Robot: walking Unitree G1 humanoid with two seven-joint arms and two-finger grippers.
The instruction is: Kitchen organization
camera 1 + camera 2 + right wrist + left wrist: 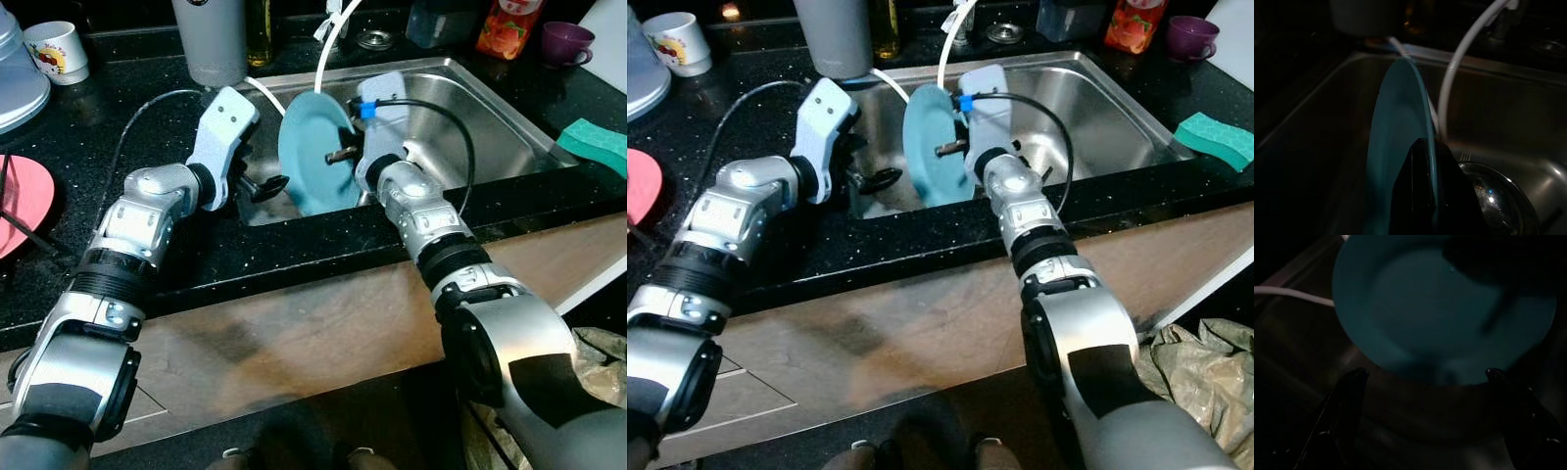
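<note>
Right gripper (338,155): clamped on the rim of the round teal plate (312,147), held upright over the steel sink (490,108)
Left gripper (266,186): wide apart, just left of the plate
Risk: thin edge hold could let the plate slip and drop into the sink

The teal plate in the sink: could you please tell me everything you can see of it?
The teal plate is round, plain and smooth, with a shallow rim; its material cannot be told. It stands on edge, nearly upright, inside the steel sink. The right tool is shut on its rim, one black finger on each face. The left tool is open, its fingers spread before the plate's face without touching. A white hose runs behind it.
</note>
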